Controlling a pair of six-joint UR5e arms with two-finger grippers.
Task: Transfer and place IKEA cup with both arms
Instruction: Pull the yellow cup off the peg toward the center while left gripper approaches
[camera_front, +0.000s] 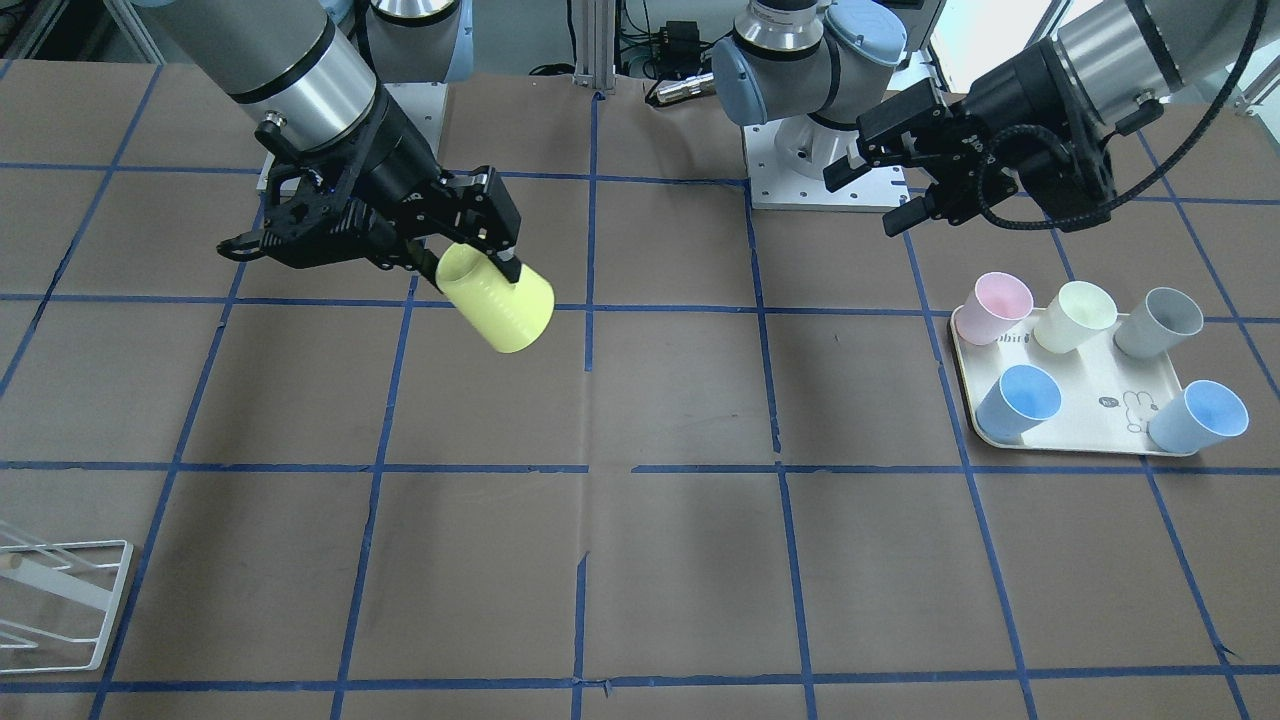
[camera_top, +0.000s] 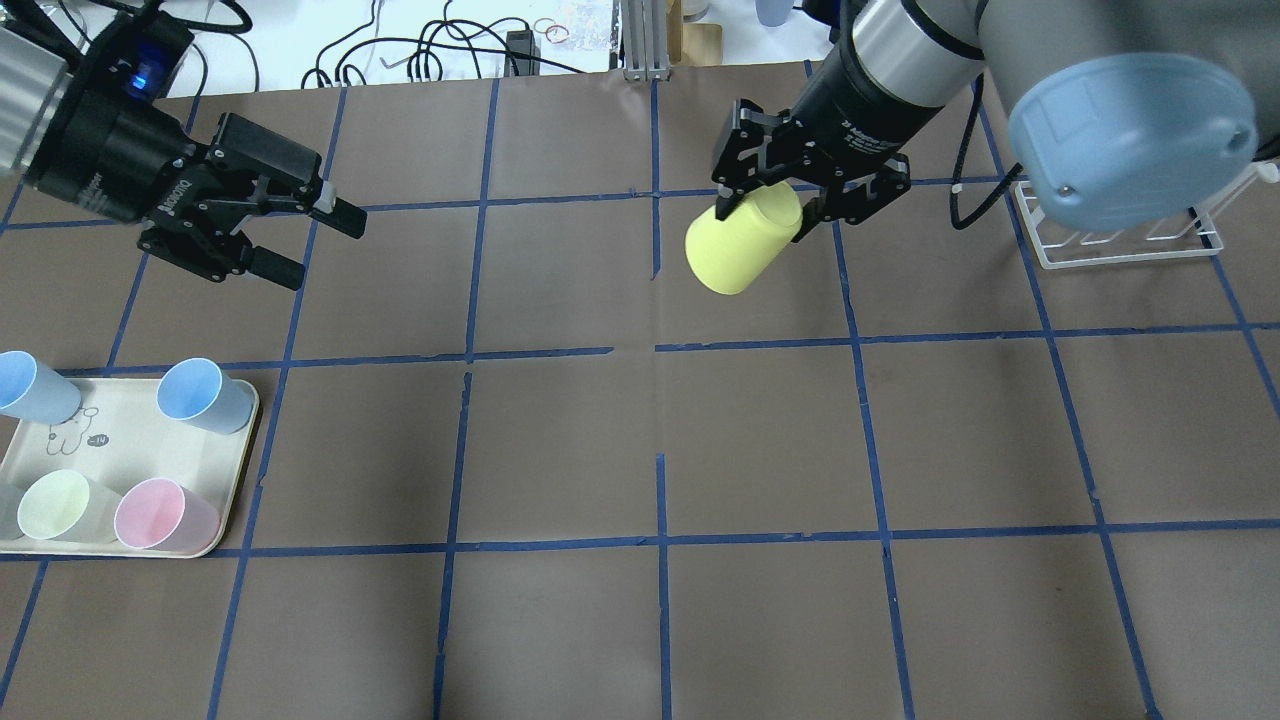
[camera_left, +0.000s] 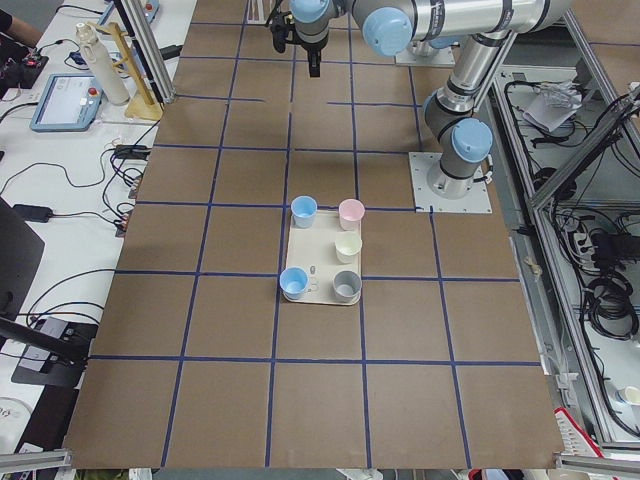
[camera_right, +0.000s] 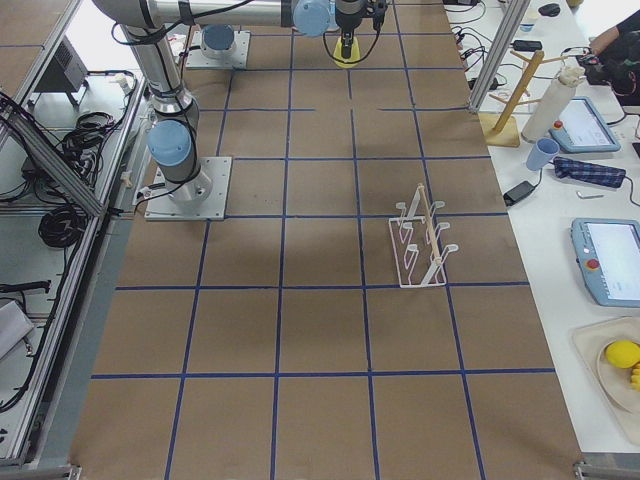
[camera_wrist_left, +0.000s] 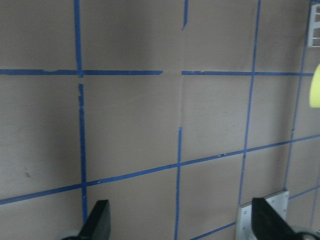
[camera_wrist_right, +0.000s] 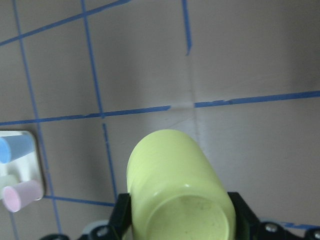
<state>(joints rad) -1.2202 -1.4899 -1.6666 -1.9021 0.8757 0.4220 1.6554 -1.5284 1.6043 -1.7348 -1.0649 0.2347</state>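
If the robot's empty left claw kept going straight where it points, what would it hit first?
Probably the bare table: the wrist camera on the left gripper shows only taped tabletop ahead, with the cup at the view's edge, off that line. Depth is unclear.

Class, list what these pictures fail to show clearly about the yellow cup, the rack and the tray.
- Yellow cup: the left wrist view shows only a sliver, cut by the right edge.
- Rack: in the overhead view, the right arm covers its upper part.
- Tray: in the overhead view, the left edge cuts off its end.
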